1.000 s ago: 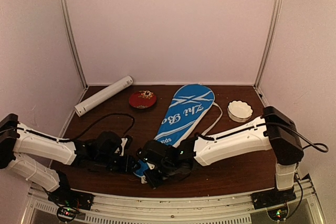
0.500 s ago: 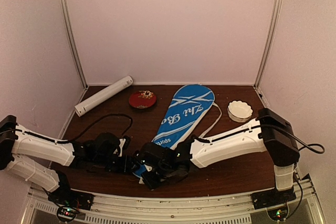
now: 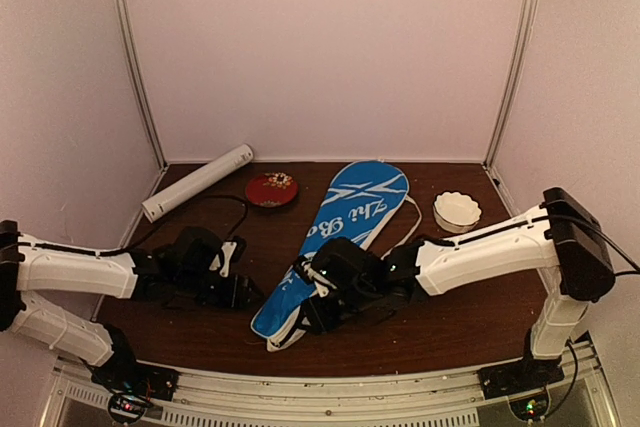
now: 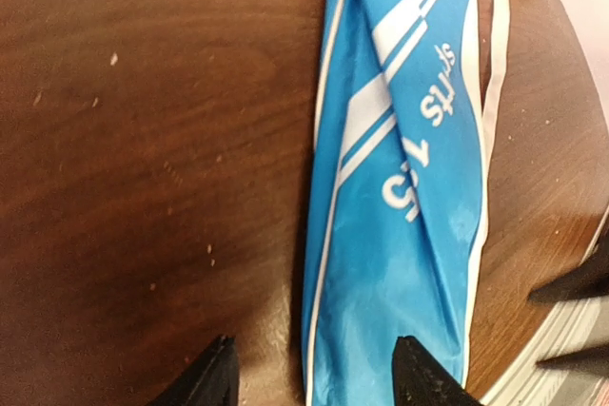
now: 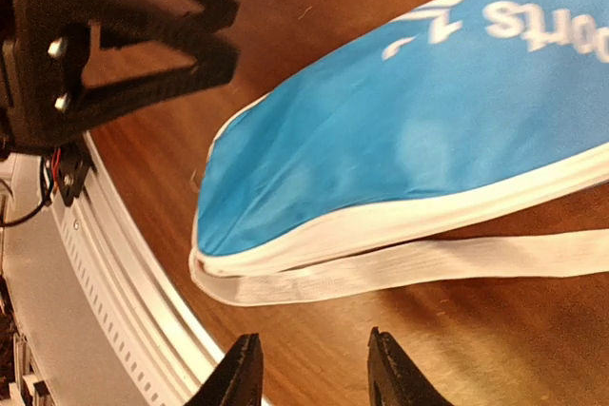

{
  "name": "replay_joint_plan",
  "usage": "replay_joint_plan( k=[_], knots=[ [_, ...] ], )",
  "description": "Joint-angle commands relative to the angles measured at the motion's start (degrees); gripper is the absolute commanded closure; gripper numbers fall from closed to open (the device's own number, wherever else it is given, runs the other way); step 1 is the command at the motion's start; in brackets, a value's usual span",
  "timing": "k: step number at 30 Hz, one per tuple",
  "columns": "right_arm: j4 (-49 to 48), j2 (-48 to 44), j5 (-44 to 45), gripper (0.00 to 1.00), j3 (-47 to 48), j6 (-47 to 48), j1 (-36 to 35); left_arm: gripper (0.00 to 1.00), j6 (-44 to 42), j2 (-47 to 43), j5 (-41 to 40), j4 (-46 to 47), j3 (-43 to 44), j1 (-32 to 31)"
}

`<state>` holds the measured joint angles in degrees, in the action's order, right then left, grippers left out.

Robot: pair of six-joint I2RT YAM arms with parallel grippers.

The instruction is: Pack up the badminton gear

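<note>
Blue racket bag (image 3: pixel 350 217) lies between left hand (image 4: pixel 314 379) and right hand (image 5: pixel 309 368), both open and empty; tube (image 3: pixel 197 182), red dish (image 3: pixel 272 189) and bowl (image 3: pixel 457 212) sit behind.

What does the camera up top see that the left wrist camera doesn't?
Only the top view shows the long white tube, the red round dish, the white scalloped bowl, the left arm and the right arm. Only the left wrist view shows the tips of its own open fingers at the bottom edge and, close up, the word "sports" on the blue racket bag. Both views show that bag, its white strap and the brown table.
</note>
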<state>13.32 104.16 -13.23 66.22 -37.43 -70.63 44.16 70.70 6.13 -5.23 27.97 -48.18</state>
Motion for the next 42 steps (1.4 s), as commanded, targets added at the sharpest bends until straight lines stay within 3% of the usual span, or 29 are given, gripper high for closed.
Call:
replay_joint_plan(
  k=[1, 12, 25, 33, 36, 42],
  knots=[
    [-4.42, -3.02, -0.57, 0.6, -4.36, -2.51, 6.04, 0.42, -7.7, 5.52, 3.51, -2.41, 6.0, 0.81],
    [-6.85, -3.17, -2.03, 0.6, -8.49, -3.18, 21.64, 0.41, -9.3, 14.86, 6.21, 0.98, 10.51, 0.81],
    [-8.14, 0.39, -5.7, 0.6, -8.28, -1.97, 30.38, 0.51, -13.8, 23.0, 12.06, -0.51, 19.51, -4.13],
    [-4.38, 1.23, -3.86, 0.6, -5.99, 2.9, 35.78, 0.49, -16.82, 28.3, 13.84, -2.42, 29.0, -8.17],
    [-1.68, 2.47, -2.46, 0.59, -3.47, 6.11, 37.28, 0.43, -20.74, 26.03, 11.67, -7.03, 32.14, -5.23],
    [0.21, 1.16, -1.38, 0.56, -2.71, 10.59, 38.46, 0.24, -28.03, 21.75, 8.33, -18.8, 40.01, 10.8]
  ],
)
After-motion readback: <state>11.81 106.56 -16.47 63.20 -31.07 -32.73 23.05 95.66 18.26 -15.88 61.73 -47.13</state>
